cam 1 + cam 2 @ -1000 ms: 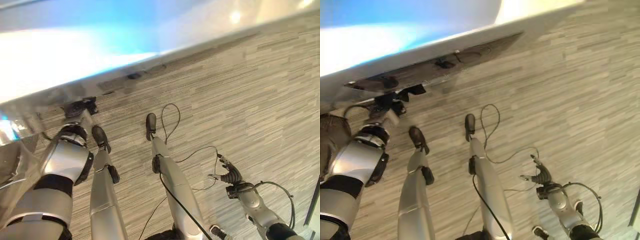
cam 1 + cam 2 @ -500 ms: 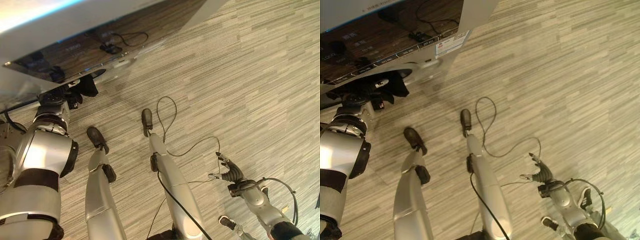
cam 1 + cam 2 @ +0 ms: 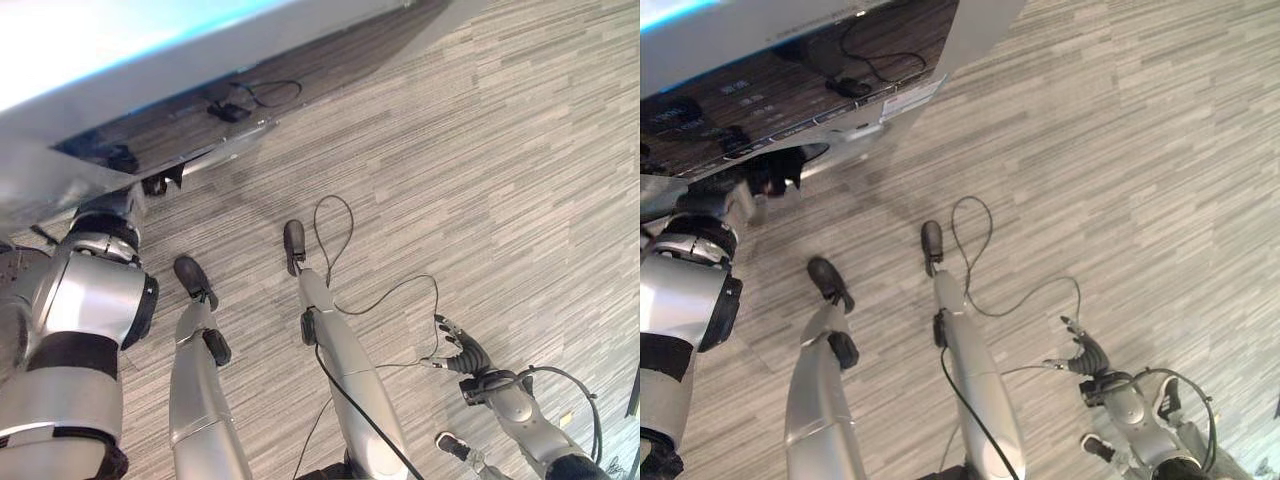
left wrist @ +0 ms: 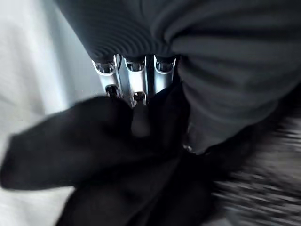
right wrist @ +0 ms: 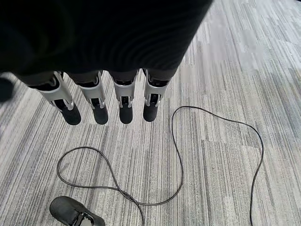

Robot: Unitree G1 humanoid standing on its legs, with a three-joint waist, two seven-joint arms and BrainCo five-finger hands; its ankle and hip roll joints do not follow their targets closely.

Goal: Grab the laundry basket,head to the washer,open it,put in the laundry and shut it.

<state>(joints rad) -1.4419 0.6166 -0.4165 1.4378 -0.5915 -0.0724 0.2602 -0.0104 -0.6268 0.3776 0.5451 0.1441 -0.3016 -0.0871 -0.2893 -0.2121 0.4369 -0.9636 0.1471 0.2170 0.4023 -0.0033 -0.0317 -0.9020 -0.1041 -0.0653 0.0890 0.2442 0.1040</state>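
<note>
The left hand (image 3: 765, 180) is up at the washer (image 3: 970, 25), fingers curled round a piece of dark laundry (image 4: 89, 141), so this looks like the loading step. Right beyond the hand sits the washer's dark control panel (image 3: 760, 100), but I can't make out the drum opening. The next move, I'd say, is to push the cloth inside and let go. The right hand (image 5: 108, 101) hangs low with straight, relaxed fingers, holding nothing. Beneath it runs grey striped plank flooring (image 3: 520, 150).
</note>
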